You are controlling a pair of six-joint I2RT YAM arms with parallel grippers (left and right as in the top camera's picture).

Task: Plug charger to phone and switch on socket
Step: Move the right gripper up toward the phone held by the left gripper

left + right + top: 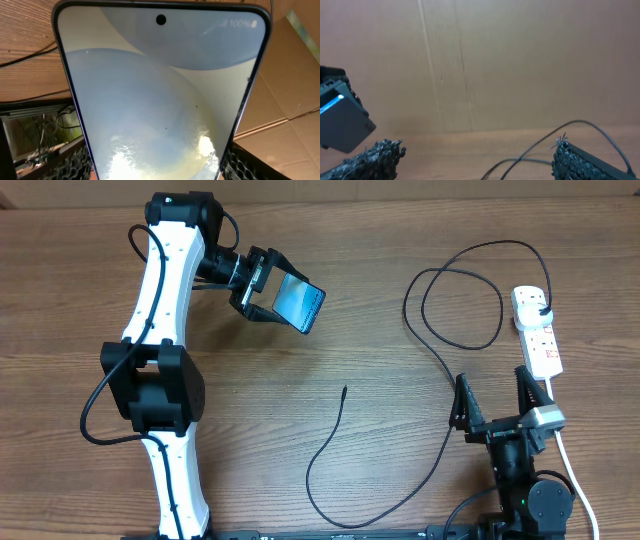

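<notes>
My left gripper (266, 288) is shut on the phone (299, 301), holding it tilted above the table at the back left. In the left wrist view the pale blue screen (160, 90) fills the frame, with a finger (65, 167) against each long edge. The charger (322, 452) lies on the table, its free connector tip (345, 389) near the middle. The cable loops right and back to a white plug (541, 306) in the socket (539, 343). My right gripper (496, 398) stands open left of the socket, nothing between its fingers (370, 160).
A white cord (570, 465) runs from the socket down the right side past my right arm. In the right wrist view, black cable loops (580, 124) lie ahead and the phone (340, 122) shows at far left. A cardboard wall (495, 60) stands behind the table.
</notes>
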